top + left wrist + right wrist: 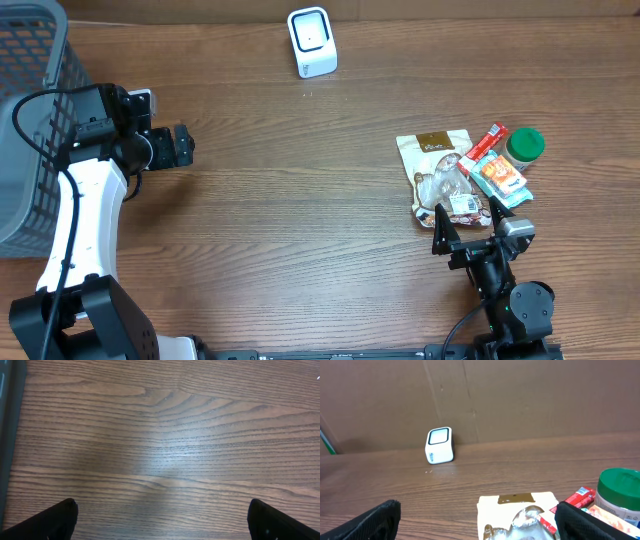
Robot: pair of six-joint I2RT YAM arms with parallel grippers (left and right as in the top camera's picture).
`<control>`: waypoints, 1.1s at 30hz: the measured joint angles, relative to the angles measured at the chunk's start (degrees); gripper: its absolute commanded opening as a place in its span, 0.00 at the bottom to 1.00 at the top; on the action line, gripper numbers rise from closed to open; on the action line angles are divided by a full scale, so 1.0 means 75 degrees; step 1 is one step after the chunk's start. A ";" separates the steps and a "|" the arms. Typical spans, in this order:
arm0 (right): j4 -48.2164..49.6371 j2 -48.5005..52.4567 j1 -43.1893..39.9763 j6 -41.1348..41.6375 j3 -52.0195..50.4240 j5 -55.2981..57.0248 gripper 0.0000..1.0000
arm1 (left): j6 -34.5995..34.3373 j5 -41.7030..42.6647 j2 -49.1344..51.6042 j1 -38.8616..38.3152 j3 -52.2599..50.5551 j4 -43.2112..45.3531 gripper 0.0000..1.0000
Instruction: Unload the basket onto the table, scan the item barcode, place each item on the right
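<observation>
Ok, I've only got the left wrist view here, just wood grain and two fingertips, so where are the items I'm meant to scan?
Observer: A pile of items lies on the right side of the table, just ahead of the right gripper.
Operator: And the scanner?
Observer: The white scanner stands at the table's far edge, near the middle, well away from the pile.
Operator: Is the right gripper holding anything?
Observer: No, its jaws are wide open and not closed on anything. The pile's tan pouch shows between them in the right wrist view.
</observation>
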 measured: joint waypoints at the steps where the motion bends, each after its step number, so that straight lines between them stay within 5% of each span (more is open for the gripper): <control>1: -0.0006 0.0000 -0.0003 0.0000 0.0000 0.0000 1.00 | 0.0000 0.0000 0.0000 0.0000 0.0000 0.0000 0.99; 33: -0.0017 0.0000 0.0000 -0.1754 0.0000 0.0020 1.00 | 0.0000 0.0000 0.0000 0.0000 0.0000 0.0000 1.00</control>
